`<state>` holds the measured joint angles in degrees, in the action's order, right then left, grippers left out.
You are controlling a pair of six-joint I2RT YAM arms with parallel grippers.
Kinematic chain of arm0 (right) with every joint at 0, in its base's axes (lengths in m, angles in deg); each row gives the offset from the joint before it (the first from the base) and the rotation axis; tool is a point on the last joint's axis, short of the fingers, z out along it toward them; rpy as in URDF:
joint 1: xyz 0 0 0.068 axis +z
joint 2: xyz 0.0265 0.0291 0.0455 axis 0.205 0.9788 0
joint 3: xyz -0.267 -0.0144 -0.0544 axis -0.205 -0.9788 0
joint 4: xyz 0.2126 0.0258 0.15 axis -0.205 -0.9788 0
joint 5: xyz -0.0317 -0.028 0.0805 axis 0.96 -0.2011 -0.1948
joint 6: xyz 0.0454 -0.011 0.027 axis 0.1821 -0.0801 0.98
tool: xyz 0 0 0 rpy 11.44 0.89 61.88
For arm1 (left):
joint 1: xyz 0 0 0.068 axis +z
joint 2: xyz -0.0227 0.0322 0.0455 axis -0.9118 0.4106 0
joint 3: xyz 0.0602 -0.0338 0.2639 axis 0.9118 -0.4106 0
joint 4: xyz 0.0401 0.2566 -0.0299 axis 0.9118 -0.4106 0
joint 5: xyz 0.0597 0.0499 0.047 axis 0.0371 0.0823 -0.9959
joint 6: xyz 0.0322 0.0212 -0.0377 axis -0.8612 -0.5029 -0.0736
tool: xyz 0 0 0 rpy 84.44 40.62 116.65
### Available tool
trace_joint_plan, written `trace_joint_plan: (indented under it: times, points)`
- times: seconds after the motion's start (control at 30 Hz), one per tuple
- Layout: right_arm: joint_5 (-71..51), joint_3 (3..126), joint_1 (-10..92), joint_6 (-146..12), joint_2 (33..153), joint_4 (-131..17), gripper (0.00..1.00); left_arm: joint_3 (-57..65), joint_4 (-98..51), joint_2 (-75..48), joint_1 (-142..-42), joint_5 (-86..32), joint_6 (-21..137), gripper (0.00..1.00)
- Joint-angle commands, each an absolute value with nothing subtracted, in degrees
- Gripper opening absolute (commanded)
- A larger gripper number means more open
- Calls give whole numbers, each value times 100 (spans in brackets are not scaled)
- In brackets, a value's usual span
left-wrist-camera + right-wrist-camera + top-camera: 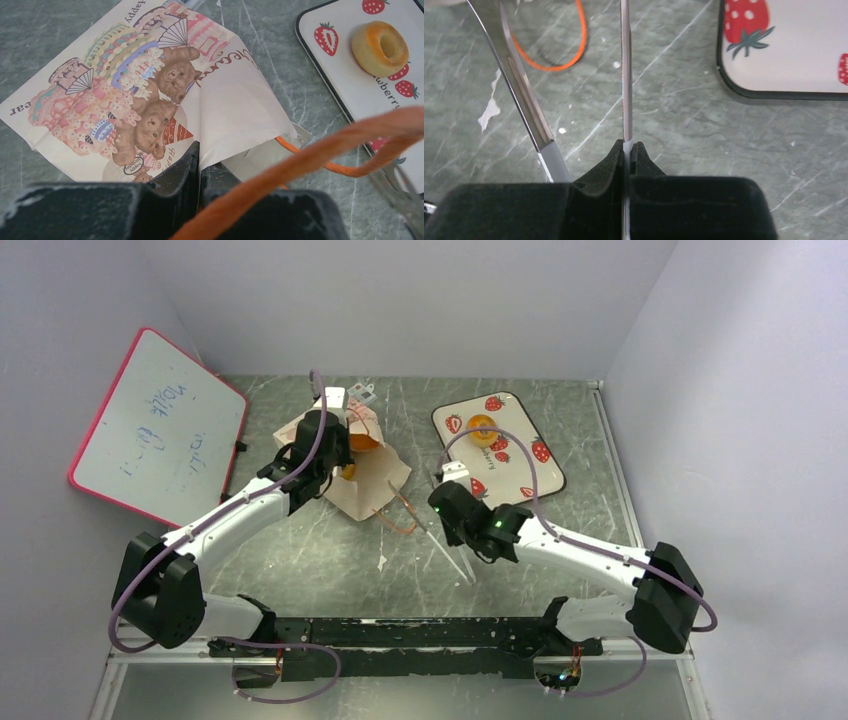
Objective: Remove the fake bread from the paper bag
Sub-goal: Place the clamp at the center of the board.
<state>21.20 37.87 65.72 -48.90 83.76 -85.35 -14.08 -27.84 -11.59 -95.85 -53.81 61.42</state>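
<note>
The paper bag (365, 485) is partly raised off the table, its bear print (150, 90) facing up. My left gripper (200, 156) is shut on the bag's paper edge, and an orange cord handle (325, 145) crosses in front of its fingers. In the top view, orange fake bread pieces (362, 440) show at the bag beside the left gripper (335, 455). One ring-shaped bread (482, 428) (380, 47) rests on the strawberry tray (520, 455). My right gripper (628, 145) (445, 502) is shut on one blade of metal tongs (625, 75). The other blade (519, 85) hangs free to its left.
A pink-framed whiteboard (160, 425) leans at the back left. A small white tag card (362, 392) lies behind the bag. The tray's corner (784, 50) sits right of the tongs, and a loose cord loop (574, 50) lies ahead on the table. Walls close in on three sides.
</note>
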Motion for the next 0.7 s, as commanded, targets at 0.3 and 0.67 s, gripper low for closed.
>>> trace_joint_plan:
  times: [0.3, 0.67]
  points:
    - [2017, 3904, 7307, -4861, 9004, -7951, 0, -1140, -2977, -1113, -9654, -5418, 6269, 7]
    - [2058, 4268, 7387, -5086, 9689, -7604, 0, -1288, -3079, -1322, -9695, -5349, 6171, 7]
